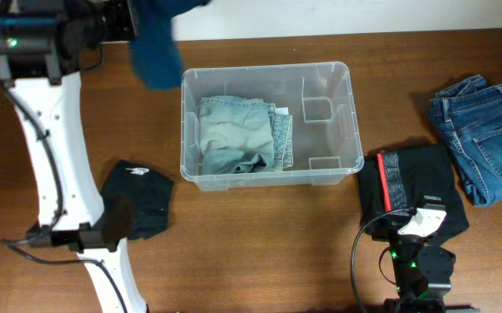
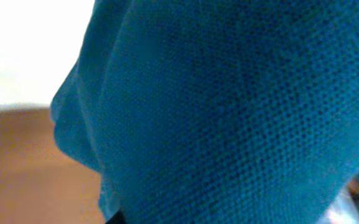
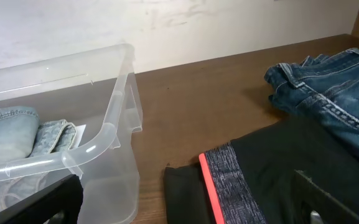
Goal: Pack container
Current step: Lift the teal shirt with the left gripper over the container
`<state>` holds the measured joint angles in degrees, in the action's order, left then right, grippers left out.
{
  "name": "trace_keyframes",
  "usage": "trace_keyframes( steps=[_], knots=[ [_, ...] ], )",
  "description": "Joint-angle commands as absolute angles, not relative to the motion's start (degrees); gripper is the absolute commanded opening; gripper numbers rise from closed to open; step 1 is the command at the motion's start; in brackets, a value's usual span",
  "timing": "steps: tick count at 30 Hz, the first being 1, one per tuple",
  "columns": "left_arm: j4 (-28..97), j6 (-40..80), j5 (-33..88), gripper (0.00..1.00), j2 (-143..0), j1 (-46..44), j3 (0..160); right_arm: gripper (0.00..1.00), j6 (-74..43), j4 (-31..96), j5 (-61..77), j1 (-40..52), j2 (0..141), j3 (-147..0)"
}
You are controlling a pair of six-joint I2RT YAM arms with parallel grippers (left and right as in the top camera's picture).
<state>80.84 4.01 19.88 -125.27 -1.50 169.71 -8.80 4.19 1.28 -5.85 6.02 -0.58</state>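
The clear plastic container stands mid-table and holds folded light-blue denim in its left part. Its corner rim also shows in the right wrist view. My left gripper is at the far left, beyond the container's back left corner. It is shut on a teal knitted garment that hangs from it in the air. This fabric fills the left wrist view and hides the jaws. My right gripper is open and empty, low over a black garment with a red and grey band.
Folded dark blue jeans lie at the right edge of the table and also show in the right wrist view. A black garment lies left of the container beside the left arm's base. The banded black garment lies right of the container's front corner.
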Motion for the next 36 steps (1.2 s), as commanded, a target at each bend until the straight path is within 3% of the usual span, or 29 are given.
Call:
trace_keyframes(
  steps=[1, 7, 13, 17, 28, 36],
  knots=[
    [78.76, 0.36, 41.21, 0.01, -124.16, -3.11, 170.52, 0.99, -8.58, 4.51, 0.78, -5.54, 5.61, -0.32],
    [77.58, 3.86, 46.92, 0.01, -124.22, -7.66, 170.50, 0.99, -8.58, 4.51, 0.78, -5.54, 5.61, -0.32],
    [78.19, 28.40, 47.46, 0.00, -125.47, -13.30, 170.30, 0.99, -8.58, 4.51, 0.78, -5.54, 5.61, -0.32],
    [74.30, 34.59, 49.34, 0.01, -125.99, -16.78, 170.30, 0.99, -8.58, 4.51, 0.78, -5.54, 5.61, -0.32],
    [72.49, 40.12, 49.34, 0.01, -130.28, -22.31, 170.30, 0.99, -8.58, 4.51, 0.78, -5.54, 5.61, -0.32],
    [71.37, 46.46, 56.51, 0.01, -137.80, -19.62, 170.30, 0.99, -8.60, 4.51, 0.78, -5.54, 5.61, -0.32]
  ],
)
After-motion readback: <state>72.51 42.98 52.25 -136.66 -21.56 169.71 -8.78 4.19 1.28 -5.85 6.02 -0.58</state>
